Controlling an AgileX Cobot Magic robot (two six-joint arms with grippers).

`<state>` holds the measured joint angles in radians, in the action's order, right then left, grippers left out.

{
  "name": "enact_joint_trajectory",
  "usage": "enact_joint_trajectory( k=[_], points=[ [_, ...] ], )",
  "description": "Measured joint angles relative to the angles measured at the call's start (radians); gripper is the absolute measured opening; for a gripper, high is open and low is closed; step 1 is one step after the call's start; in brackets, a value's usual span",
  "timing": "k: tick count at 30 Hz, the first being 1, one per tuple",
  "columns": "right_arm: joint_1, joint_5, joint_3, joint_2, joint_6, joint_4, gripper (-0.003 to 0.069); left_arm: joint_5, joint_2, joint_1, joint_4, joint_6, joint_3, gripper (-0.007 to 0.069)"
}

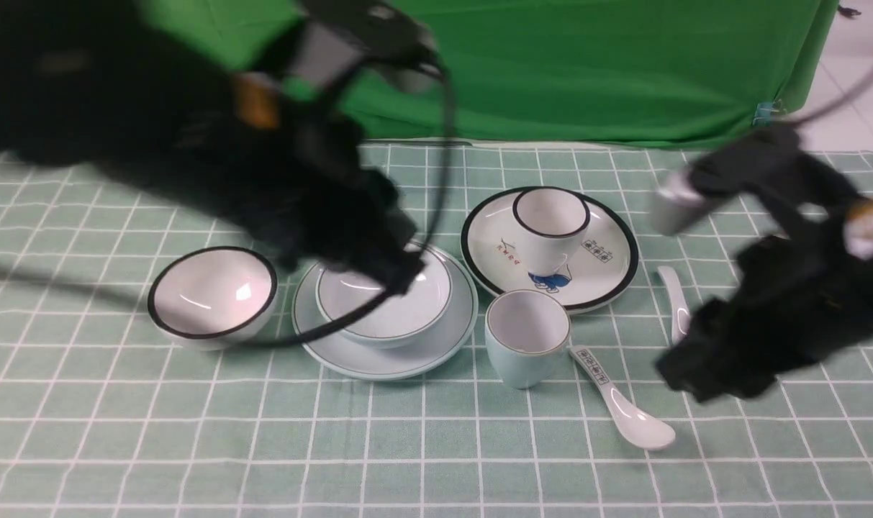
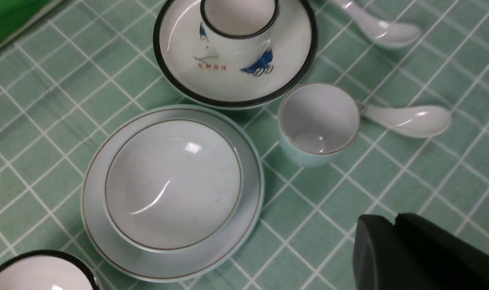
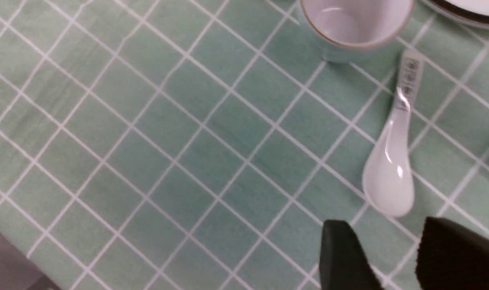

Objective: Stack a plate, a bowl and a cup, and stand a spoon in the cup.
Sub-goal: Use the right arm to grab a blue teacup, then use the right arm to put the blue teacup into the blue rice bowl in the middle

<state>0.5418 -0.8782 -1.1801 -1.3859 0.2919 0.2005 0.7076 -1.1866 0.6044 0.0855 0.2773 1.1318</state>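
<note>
Tablecloth point(image 1: 191, 432): green with white checks. Only my front camera takes in the whole spread.
Left gripper point(image 1: 396, 270): a blur over the bowl's 12 o'clock rim. Its wrist camera shows one dark mass, so I can't tell how the fingers stand.
Right gripper point(image 1: 702, 378): at 3 o'clock of the cup. Its wrist camera shows two fingers point(image 3: 341, 257) set apart, nothing between them.
Plates: two. The plate point(image 1: 378, 365) carries the bowl; the black-rimmed plate point(image 1: 609, 280) sits at its 2 o'clock.
Bowls: two. The bowl point(image 1: 414, 306) is partly hidden from the front but whole in the left wrist view. The black-rimmed bowl point(image 1: 213, 291) is at the plate's 9 o'clock.
Cups: two. The cup point(image 1: 526, 345) stands empty on the cloth at the plate's 4 o'clock; the black-rimmed cup point(image 1: 551, 223) stands on the black-rimmed plate.
Spoons: two. The spoon point(image 1: 675, 295) lies at the cup's 3 o'clock, partly behind my right arm. The printed spoon point(image 1: 623, 403) lies at the cup's 4 o'clock.
Writing: red characters on the black-rimmed plate and boxed marks on the printed spoon, unreadable.
</note>
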Motion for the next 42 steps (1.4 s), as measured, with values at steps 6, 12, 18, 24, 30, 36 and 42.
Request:
enact_joint_trajectory(
  k=[6,12,18,24,30,36,42],
  points=[
    [0.047,-0.031,-0.175,-0.217,0.047,0.023,0.0351,-0.238,0.339,0.0,0.08,-0.001,-0.332,0.0004],
    [0.119,-0.033,-0.315,-0.386,0.068,-0.031,0.0435,-0.504,0.577,0.0,0.129,-0.007,-0.608,0.0004],
    [0.12,-0.03,-0.397,-0.512,0.068,-0.059,0.044,-0.557,0.63,0.0,0.131,0.002,-0.65,0.0008],
    [0.12,-0.026,-0.459,-0.643,0.061,-0.159,0.0438,-0.571,0.63,0.0,0.131,0.008,-0.651,0.001],
    [0.12,-0.032,-0.461,-0.674,0.059,-0.16,0.0258,-0.571,0.63,0.0,0.131,0.008,-0.651,0.001],
    [0.124,-0.09,-0.497,-0.652,0.058,-0.13,0.0082,-0.571,0.63,0.0,0.131,0.012,-0.651,0.001],
    [0.162,-0.132,-0.684,-0.608,0.066,-0.089,0.0082,-0.574,0.63,0.0,0.127,0.051,-0.651,0.001]
  ],
)
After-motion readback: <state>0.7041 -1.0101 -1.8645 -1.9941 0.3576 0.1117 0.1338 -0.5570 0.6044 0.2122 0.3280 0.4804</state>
